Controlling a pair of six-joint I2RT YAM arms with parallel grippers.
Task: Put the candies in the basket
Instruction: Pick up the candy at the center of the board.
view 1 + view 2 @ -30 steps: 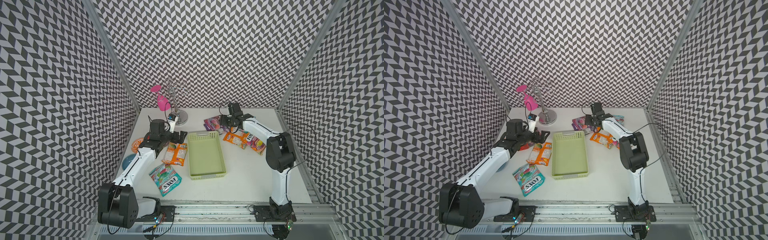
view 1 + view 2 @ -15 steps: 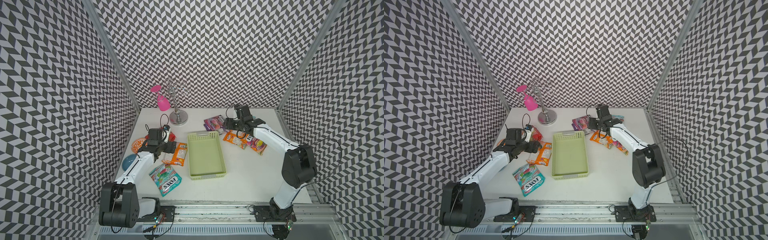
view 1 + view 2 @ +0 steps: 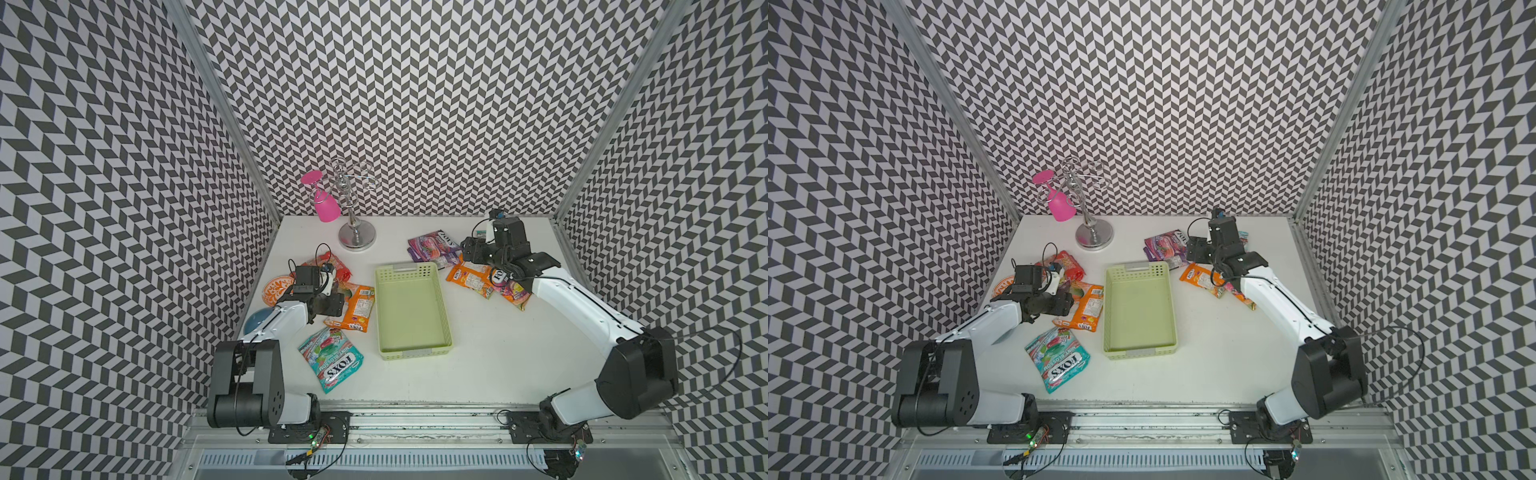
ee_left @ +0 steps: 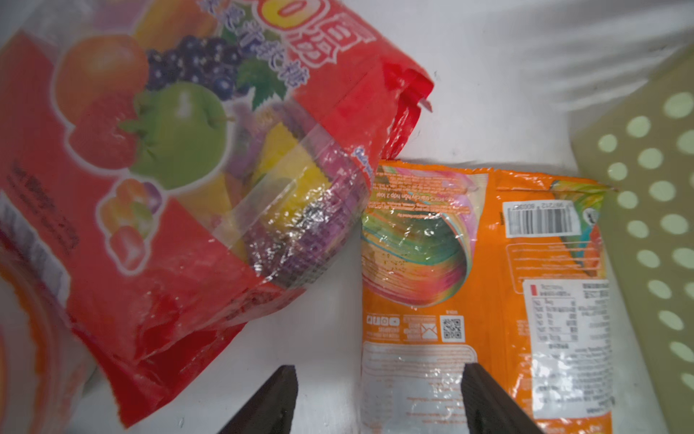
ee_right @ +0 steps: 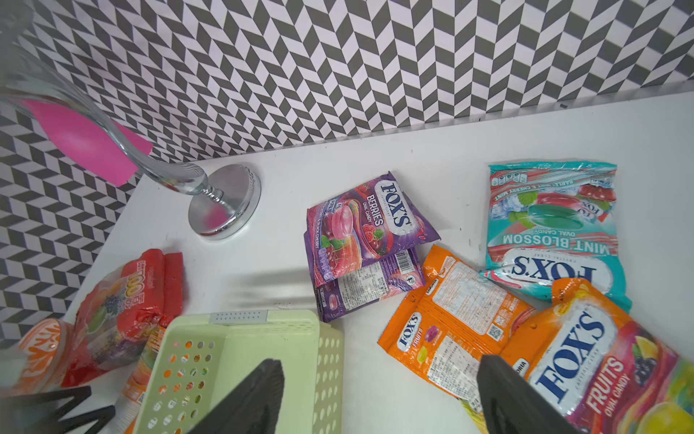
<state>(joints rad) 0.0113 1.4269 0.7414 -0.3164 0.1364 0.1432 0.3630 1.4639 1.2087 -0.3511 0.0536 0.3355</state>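
Note:
The pale green basket stands mid-table with nothing in it. Candies lie on both sides of it. To its left are a red bag, an orange bag and a teal bag. My left gripper is open low over the orange bag's edge, one finger above the bag and one above bare table. To the basket's right lie purple bags, orange bags and a teal bag. My right gripper is open, empty, between the basket's far corner and the orange bags.
A chrome glass stand with a hanging pink glass stands at the back left. An orange-and-white bowl and a blue dish sit by the left wall, beside my left arm. Patterned walls close in three sides.
My left gripper has drawn back toward the near side and come down over the orange bag, its jaws narrowing. My right arm has swung outward to the right and its jaws have widened.

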